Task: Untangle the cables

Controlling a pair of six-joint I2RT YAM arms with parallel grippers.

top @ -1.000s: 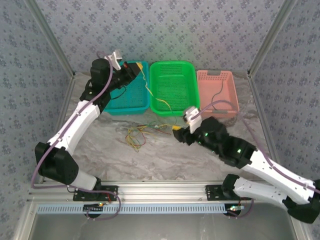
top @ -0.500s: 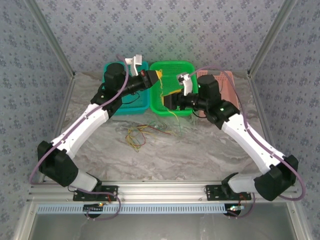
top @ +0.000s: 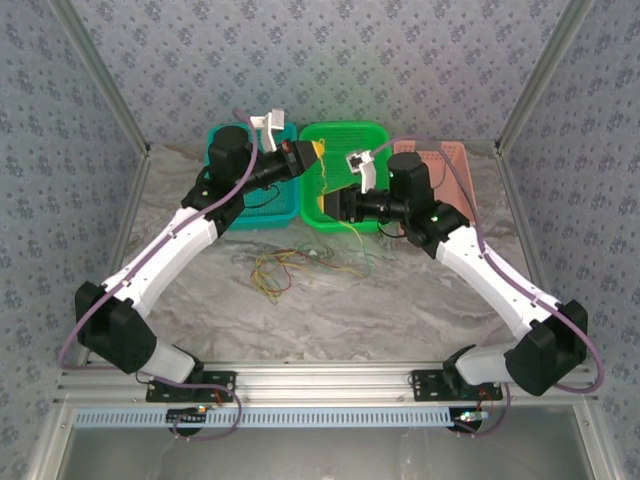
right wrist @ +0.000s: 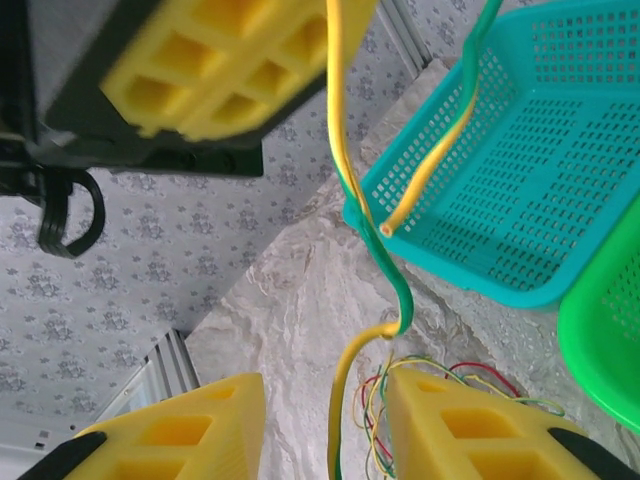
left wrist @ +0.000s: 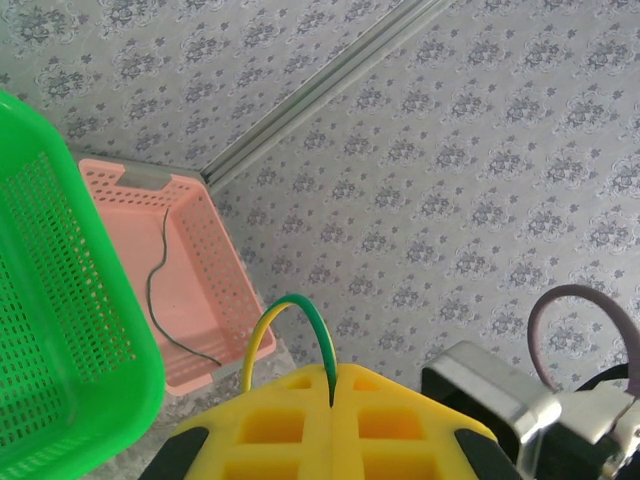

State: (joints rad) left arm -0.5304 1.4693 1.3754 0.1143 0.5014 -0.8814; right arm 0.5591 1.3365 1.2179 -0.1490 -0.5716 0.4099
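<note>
Now, left gripper (top: pixel 318 152): raised over the seam between teal basket (top: pixel 272 205) and green basket (top: pixel 345 127), pads (left wrist: pixel 270 420) shut tight on the yellow-green cable (left wrist: pixel 290 305), which loops out above them
Right gripper (right wrist: pixel 325 400): by the green basket's near left corner, fingers (right wrist: pixel 200 425) apart, that cable running down between them; contact with either pad unclear
Tangle (top: pixel 272 270): thin yellow, green and red cables in a loose heap on the table (top: pixel 400 300), nearer the bases than both grippers
Black cable (left wrist: pixel 160 270): lying in the pink basket (left wrist: pixel 225 270)
</note>
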